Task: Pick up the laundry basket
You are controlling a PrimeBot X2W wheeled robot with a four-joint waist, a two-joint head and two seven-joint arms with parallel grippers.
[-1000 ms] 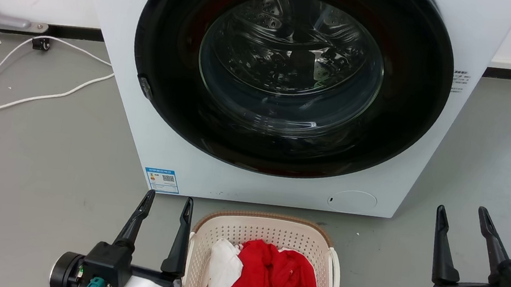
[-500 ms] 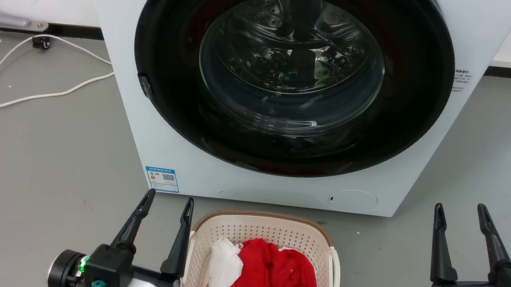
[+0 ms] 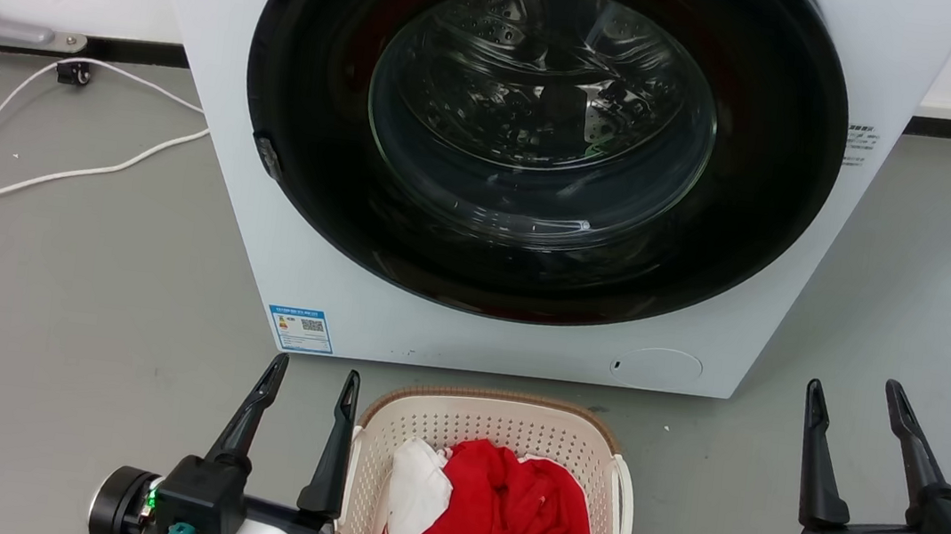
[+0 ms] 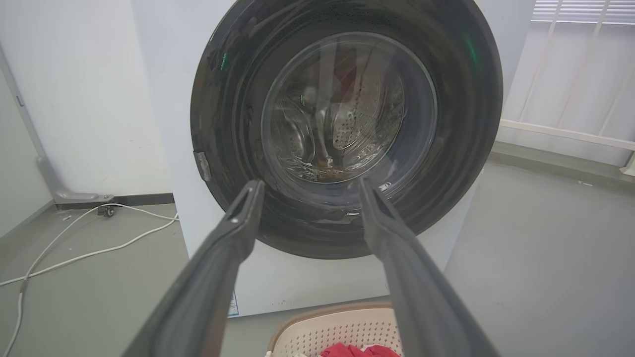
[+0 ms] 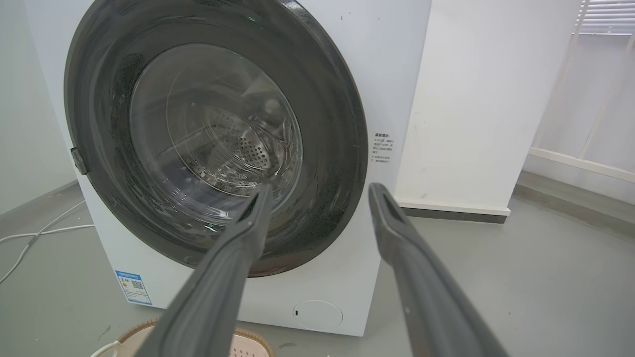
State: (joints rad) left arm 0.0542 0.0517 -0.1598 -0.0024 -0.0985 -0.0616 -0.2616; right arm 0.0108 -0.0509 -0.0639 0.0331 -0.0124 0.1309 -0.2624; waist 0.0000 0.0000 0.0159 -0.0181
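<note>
The left gripper stands spread wide and empty, just left of the basket, its inner finger close against the left handle; whether they touch I cannot tell. The right gripper is equally parted and empty, well off to the right. The basket sits on the floor, near side of the washer, with red and white clothes heaped in it. It looks light: thin perforated plastic, fairly stiff but likely to flex if squeezed on the walls, and smooth enough to slip. The soft load adds little weight, though it could shift if the basket tips. The best holds seem to be the two white side loops, the right handle included, one gripper on each, so it lifts level.
</note>
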